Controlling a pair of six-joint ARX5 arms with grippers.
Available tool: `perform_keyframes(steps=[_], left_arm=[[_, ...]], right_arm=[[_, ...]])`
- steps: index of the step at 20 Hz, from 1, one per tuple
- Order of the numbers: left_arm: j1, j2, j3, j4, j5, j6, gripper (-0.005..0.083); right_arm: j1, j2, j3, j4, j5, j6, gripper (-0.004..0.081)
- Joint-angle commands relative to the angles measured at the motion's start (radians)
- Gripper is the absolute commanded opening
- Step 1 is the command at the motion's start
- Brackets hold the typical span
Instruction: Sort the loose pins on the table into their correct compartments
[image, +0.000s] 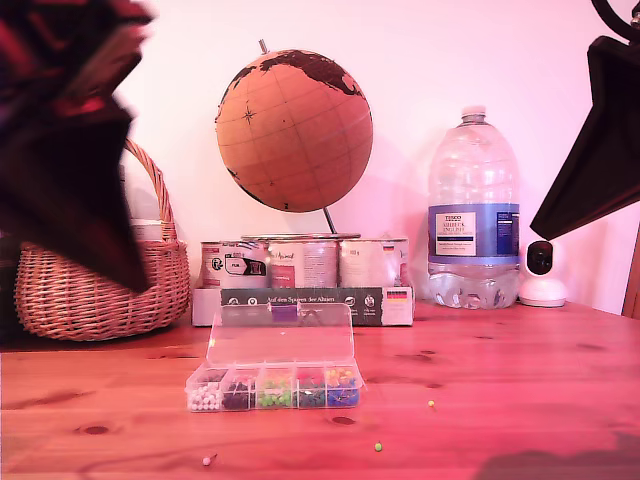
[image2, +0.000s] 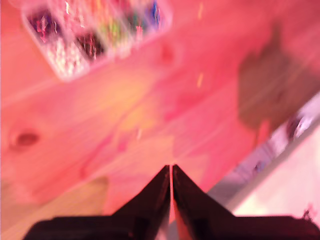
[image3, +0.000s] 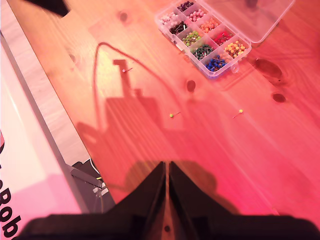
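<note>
Reddish-brown knotty pine tabletop (image: 520, 370) carries our clear plastic compartment box (image: 274, 386), lid open.
Three tiny ball-headed loose pins (image: 378, 446) lie near it; our first tool (image2: 171, 172) and second tool (image3: 167, 170) hover pressed together.

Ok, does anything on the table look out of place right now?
Yes: three loose pins lie on the bare table in front of the open pin box instead of inside it: a pink one, a green one and a yellow-green one. Nothing else looks spilled or damaged.
</note>
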Motion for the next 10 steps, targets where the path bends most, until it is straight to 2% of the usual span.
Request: perform_keyframes(steps=[1, 10], left_arm=[[-0.004, -0.002, 0.000, 0.018, 0.013, -0.023, -0.0011], [-0.030, 0.025, 0.000, -0.006, -0.083, -0.166, -0.0011]], right_arm=[[0.005, 0.000, 0.005, 0.006, -0.004, 0.003, -0.0013], [0.005, 0.000, 0.005, 0.013, -0.004, 0.026, -0.0013]])
